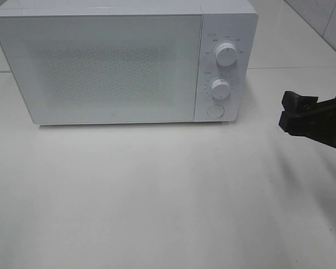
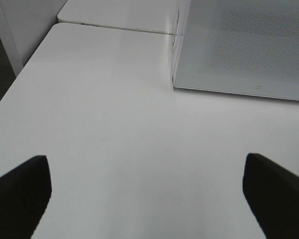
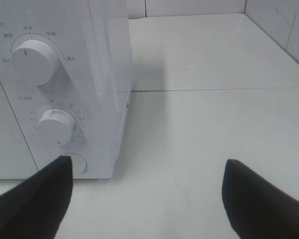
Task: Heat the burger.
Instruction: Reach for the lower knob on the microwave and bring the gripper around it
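A white microwave (image 1: pixel 117 61) stands at the back of the table with its door shut. Its panel has an upper knob (image 1: pixel 225 55), a lower knob (image 1: pixel 219 88) and a round button (image 1: pixel 215 110). The burger is out of view in every frame. My right gripper (image 1: pixel 302 115) is open and empty, hovering to the right of the panel; in the right wrist view (image 3: pixel 144 199) its left finger sits just below the lower knob (image 3: pixel 57 125), partly covering the button (image 3: pixel 75 163). My left gripper (image 2: pixel 147 199) is open and empty over bare table near the microwave's left corner (image 2: pixel 174 84). It does not show in the exterior view.
The white table (image 1: pixel 157 196) spreads in front of the microwave. A seam to a second tabletop (image 2: pixel 114 12) runs behind the microwave's left side. A tiled wall (image 1: pixel 325 22) stands at the back right. The table's left edge (image 2: pixel 20 74) drops to a dark floor.
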